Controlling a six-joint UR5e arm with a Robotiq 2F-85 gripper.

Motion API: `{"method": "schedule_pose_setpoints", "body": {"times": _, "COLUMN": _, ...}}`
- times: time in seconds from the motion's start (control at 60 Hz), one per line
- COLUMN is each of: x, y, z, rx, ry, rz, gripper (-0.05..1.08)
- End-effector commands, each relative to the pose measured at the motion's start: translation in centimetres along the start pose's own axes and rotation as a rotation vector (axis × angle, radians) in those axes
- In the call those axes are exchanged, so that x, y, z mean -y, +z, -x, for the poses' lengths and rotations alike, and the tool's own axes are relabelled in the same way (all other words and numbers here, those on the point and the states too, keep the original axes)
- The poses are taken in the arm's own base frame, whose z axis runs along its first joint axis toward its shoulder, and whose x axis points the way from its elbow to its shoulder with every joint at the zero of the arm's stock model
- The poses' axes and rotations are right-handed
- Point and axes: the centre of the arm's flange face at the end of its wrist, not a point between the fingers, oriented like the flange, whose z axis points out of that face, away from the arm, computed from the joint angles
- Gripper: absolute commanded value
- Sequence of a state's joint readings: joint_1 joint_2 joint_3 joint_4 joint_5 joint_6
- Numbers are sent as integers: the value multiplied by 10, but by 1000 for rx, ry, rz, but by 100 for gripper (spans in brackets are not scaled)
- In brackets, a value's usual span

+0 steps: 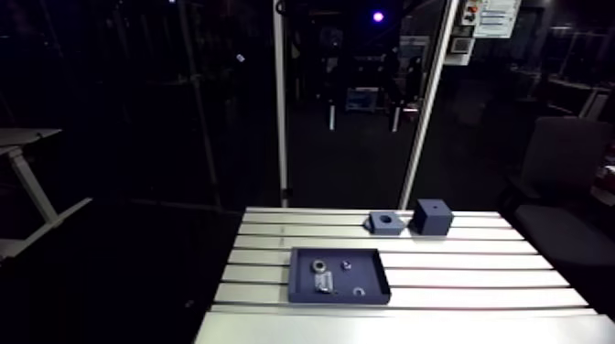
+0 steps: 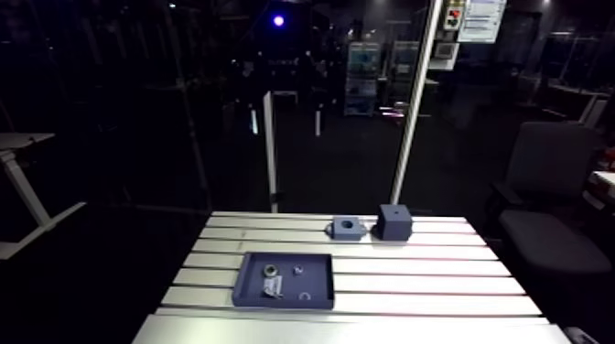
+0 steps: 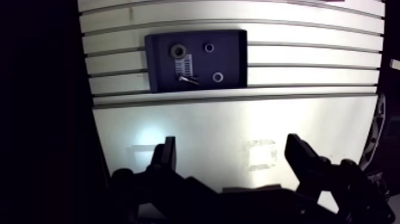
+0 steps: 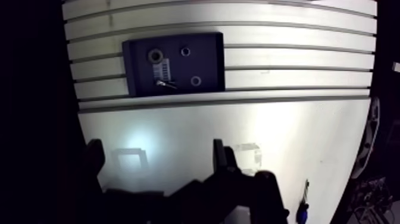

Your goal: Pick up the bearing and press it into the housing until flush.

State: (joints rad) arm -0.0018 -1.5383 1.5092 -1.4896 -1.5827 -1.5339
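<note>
Claw [image 3: 232, 148] spread, empty, well short of tray [image 3: 233, 59]. Risk: bearing [image 3: 177, 51] lies just beside ribbed part [image 3: 186, 63]; off-centre grasp could snag both.

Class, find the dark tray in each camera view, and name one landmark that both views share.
Arm view: the tray sits on the table, left of its middle.
Wrist view: the tray lies ahead of the open gripper.
Shared landmark: the bearing, largest ring in the tray.
</note>
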Motion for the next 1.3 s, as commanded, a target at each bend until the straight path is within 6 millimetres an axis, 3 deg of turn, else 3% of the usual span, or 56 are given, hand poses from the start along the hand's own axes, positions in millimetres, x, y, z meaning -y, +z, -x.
{"method": "schedule_pose_setpoints", "body": {"times": 0.017, "x": 16, "y": 21, "z": -6, "rx": 37, "ry": -19, "rz": 5, "gripper": 0}}
{"method": "schedule_pose_setpoints", "body": {"times": 0.3, "x": 44, "y": 62, "z": -24, "rx": -26, "ry": -65, "rz": 3, "gripper": 1}}
{"method": "schedule_pose_setpoints", "body": {"times": 0.317, "x": 47, "y": 72, "z": -27, "rx": -14, "ry": -68, "rz": 4, "gripper": 1}}
{"method": "schedule_pose_setpoints", "body": {"times": 0.483, "x": 48, "y": 92, "z": -33, "rx": 2, "ry": -70, "rz": 6, "gripper": 1}}
{"method": "schedule_pose_setpoints", "body": {"times": 0.75, "x": 49, "y": 141, "z": -38, "rx": -10, "ry": -88, "rz": 2, "gripper": 1}}
{"method": "schedule_pose_setpoints", "body": {"times": 0.983, "x": 49, "y": 171, "z": -38, "rx": -9, "ry": -108, "rz": 0, "gripper": 8}}
{"method": "schedule_pose_setpoints", "body": {"times": 1.15, "x": 50, "y": 196, "z": -36, "rx": -19, "ry": -140, "rz": -3, "gripper": 25}}
{"method": "schedule_pose_setpoints", "body": {"times": 1.3, "x": 51, "y": 213, "z": -38, "rx": -33, "ry": -143, "rz": -5, "gripper": 27}}
